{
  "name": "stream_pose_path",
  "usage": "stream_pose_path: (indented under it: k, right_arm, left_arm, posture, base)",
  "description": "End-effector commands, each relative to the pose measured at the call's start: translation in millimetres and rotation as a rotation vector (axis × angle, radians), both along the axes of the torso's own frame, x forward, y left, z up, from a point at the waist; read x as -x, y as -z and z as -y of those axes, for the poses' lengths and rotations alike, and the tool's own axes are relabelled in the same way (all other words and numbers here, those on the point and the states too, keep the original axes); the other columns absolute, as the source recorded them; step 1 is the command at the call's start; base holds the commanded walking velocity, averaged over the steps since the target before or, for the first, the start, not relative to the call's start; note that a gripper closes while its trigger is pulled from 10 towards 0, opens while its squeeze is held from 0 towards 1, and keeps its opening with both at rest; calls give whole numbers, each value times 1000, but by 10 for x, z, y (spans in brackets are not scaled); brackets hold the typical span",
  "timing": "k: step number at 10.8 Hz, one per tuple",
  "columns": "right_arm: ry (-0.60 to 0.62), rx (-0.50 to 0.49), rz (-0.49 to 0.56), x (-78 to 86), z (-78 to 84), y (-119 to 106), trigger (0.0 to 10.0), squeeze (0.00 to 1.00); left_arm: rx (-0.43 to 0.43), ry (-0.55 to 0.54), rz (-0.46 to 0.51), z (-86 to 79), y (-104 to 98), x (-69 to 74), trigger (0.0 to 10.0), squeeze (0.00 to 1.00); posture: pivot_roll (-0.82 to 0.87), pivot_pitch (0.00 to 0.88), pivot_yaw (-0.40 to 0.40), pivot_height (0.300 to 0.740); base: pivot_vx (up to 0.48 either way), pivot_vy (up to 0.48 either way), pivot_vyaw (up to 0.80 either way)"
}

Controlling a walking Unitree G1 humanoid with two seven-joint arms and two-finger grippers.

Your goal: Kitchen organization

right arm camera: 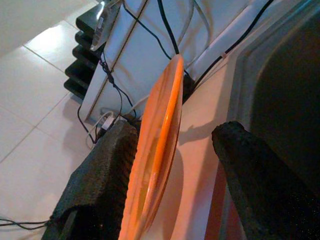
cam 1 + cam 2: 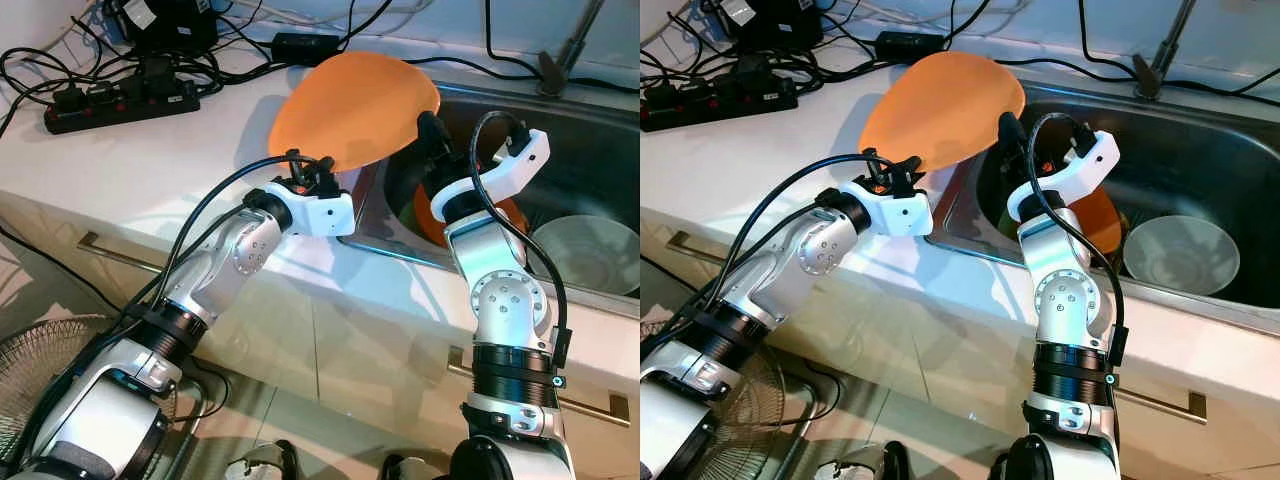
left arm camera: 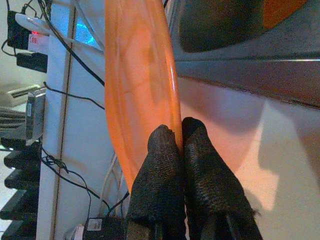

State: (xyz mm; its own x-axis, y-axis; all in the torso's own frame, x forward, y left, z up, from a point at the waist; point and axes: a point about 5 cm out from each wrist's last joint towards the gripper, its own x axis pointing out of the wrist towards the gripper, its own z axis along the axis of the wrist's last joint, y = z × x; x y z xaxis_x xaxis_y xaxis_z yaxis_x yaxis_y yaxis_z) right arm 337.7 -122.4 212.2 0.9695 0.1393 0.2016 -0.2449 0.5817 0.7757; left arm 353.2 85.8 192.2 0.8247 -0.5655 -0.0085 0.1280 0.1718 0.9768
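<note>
A white counter [image 2: 150,170] is seen from above, with a steel sink [image 2: 590,130] set into its right part. At the counter's back left corner a black power strip [image 2: 120,105] lies among tangled black cables [image 2: 250,45]. No brand, label or writing can be read on anything.

Further right, an orange plate [image 2: 355,105] is held tilted in the air above the counter's edge beside the sink's left rim. It is pinched at its lower rim by the left gripper [image 3: 180,142], whose two black fingers are pressed together on the plate's edge. The hold at the rim seems chosen so that the plate's face is left free for the other arm.

The right gripper [image 1: 175,145] is placed at the plate's right side, over the sink. Its fingers are spread wide, one finger [image 1: 100,170] close beside the plate's rim and the other well apart; contact cannot be confirmed. A handover between arms appears to be in preparation.

In the sink a second orange dish [image 2: 505,215] is partly hidden behind the right arm, and a white bowl [image 2: 585,250] is seen at the right. A faucet base [image 2: 555,70] stands at the sink's back edge.
</note>
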Motion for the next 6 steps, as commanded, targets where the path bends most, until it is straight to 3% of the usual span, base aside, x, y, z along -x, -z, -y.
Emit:
stream_pose_path:
  k: [1,6]
  right_arm:
    - [-22,-23,4,-13,-86,-45,10000,0]
    - [-20,-25,-11,-22,-90,-15,10000,0]
  left_arm:
    - [-28,7,-63,-22,174,46,10000,0]
    - [-23,67,-45,15,135,93,10000,0]
  posture:
    - [37,94,44,740]
    - [43,102,44,740]
  base:
    - [0,0,0]
    - [0,0,0]
